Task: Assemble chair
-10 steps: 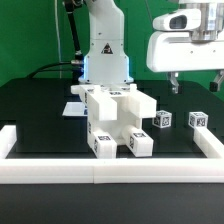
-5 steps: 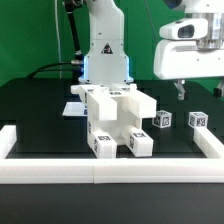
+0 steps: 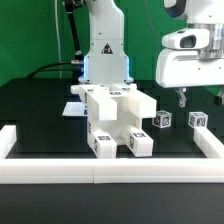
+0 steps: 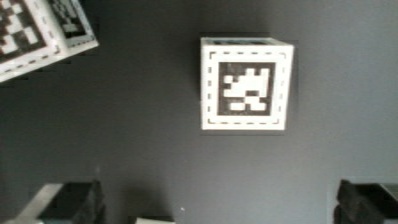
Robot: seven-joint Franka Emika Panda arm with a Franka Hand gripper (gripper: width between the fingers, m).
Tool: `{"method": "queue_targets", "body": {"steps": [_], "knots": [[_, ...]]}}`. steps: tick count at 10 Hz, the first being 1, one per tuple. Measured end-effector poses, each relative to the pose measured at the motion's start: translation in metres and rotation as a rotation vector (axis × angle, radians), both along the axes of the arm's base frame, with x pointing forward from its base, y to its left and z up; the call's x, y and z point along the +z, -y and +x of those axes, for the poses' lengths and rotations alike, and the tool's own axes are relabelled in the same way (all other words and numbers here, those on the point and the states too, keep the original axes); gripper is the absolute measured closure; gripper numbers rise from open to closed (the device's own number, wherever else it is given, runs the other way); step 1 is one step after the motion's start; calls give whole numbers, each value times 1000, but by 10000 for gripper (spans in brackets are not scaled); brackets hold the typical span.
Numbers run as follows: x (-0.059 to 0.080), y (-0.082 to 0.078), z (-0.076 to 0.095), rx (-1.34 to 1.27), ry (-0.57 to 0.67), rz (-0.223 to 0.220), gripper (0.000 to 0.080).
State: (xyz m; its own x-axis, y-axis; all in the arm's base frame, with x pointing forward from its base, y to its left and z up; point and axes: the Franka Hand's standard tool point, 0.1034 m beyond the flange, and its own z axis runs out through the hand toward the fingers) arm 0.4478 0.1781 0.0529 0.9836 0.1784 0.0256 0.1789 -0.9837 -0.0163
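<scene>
Exterior view. A green backdrop (image 3: 30, 40) stands behind a black table (image 3: 40, 115), which is fenced by a white rail (image 3: 110, 172) across the lower part of the frame. The white arm base (image 3: 104, 45) stands at upper centre. The chair (image 3: 115, 120), partly built as one chunky white body with square tags on its front feet, sits at centre frame. To its right lie two loose tagged pieces. A small block (image 3: 163, 120) is just beside the chair, and a second block (image 3: 197, 119) is further right, apart from the first. My gripper (image 3: 198, 96) hangs in the upper right of the frame, above the second block and clear of it. My fingers (image 3: 181, 98) are spread wide, with nothing between them.

Wrist view. The second block lies tag-up on the dark table, untouched. My two dark fingertips (image 4: 71, 205) stand well apart, released, neither one meeting it. A corner of another tagged white part (image 4: 32, 40) shows at the frame edge; I cannot tell which piece it is.
</scene>
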Motion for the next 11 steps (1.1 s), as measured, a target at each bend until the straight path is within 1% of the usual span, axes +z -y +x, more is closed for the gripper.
{"method": "queue_targets", "body": {"steps": [1, 3, 6, 8, 11], "knots": [[-1, 3, 0, -16, -2, 0, 150], [-11, -4, -9, -26, -11, -5, 150], [-22, -7, -15, -17, -16, -12, 150], [-28, -7, -17, -14, -16, -16, 150], [-43, -4, -22, -10, -20, -29, 150]]}}
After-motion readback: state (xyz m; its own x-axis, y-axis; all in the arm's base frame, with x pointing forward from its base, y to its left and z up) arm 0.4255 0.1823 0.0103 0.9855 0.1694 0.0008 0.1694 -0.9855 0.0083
